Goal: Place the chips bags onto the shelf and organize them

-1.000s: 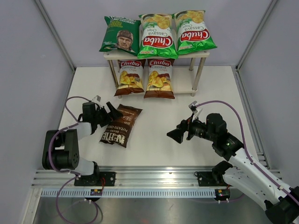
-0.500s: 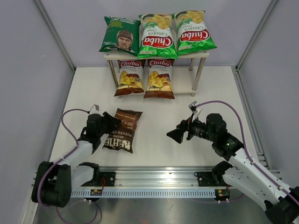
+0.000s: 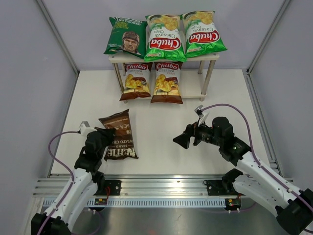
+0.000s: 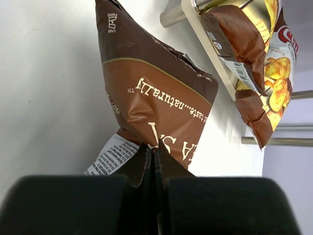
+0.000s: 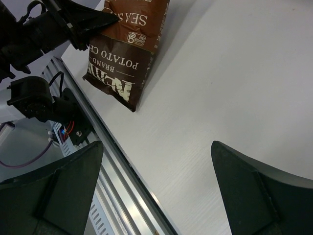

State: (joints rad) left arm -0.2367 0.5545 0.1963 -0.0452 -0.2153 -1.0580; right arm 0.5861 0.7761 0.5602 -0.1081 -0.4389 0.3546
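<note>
Overhead view: left gripper (image 3: 108, 133) was pressed shut on the left edge of the Kettle bag (image 3: 120, 136). The bag lay at the near left of the table (image 3: 161, 112), its long axis running near-to-far with a slight lean to the left. The shelf (image 3: 209, 57) stood well apart, farther out and to the right of that grip, so the left arm was plainly the nearer one. Right gripper (image 3: 179, 141) hovered spread wide over bare table, pointing toward the bag and holding nothing. The upper tier held three bags: the dark green bag (image 3: 126, 36) and two bright green Chuba bags (image 3: 165, 38). The lower tier held two brown-and-white Chuba bags (image 3: 136, 81) at left and centre. Its right-hand part carried none and was judged the likely slot for the sixth bag.

Left wrist view: fingers (image 4: 141, 169) met on a fold of the Kettle bag (image 4: 151, 98). The shelf (image 4: 206, 41) lay ahead and to the right.

Right wrist view: the wide-set jaws framed the Kettle bag (image 5: 128, 54) and the left gripper (image 5: 95, 22) clamped on it.
</note>
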